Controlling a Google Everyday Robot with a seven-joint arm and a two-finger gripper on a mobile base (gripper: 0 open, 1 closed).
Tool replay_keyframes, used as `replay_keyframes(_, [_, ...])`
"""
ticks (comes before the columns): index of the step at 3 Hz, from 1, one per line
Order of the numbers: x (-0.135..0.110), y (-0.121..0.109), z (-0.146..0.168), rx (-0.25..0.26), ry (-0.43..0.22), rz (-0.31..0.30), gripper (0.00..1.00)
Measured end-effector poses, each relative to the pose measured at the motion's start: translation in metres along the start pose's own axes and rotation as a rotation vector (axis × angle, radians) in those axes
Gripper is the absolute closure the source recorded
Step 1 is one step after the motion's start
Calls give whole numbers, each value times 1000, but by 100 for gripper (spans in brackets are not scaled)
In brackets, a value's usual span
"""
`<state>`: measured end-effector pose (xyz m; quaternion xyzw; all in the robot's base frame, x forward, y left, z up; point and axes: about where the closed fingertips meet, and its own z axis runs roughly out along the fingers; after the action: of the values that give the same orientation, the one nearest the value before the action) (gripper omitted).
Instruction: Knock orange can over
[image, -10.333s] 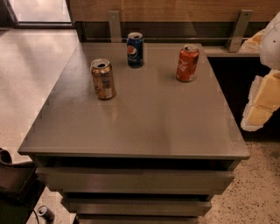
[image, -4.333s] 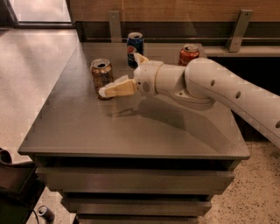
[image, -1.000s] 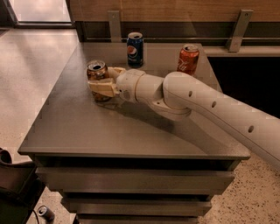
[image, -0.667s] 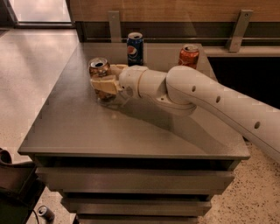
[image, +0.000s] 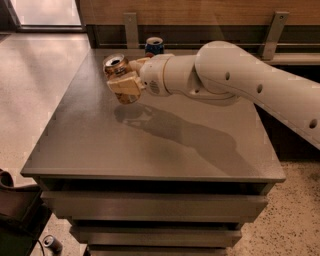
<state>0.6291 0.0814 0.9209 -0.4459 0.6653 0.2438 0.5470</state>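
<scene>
I read no legible text anywhere in feed. Dull golden-orange soda can with silver top (image: 116, 64), tilted against cream two-finger gripper (image: 122, 80) above far-left part of grey metal table (image: 150, 155): pale label marks, unreadable to me. Blue soda can (image: 154, 46) at far edge, partly behind white robot arm (image: 225, 70): brand not legible.

Dim, warm light from above.
The gripper (image: 124, 85), at the orange can (image: 116, 64), and its arm (image: 240, 75) throw a soft shadow across the table (image: 90, 150); pale glare on the floor (image: 35, 65).
</scene>
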Motion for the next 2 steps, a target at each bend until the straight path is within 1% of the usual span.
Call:
replay_keyframes(1, [-2, -3, -5, -14, 123, -37, 100])
replay_keyframes(2, [13, -16, -14, -16, 248, -40, 100])
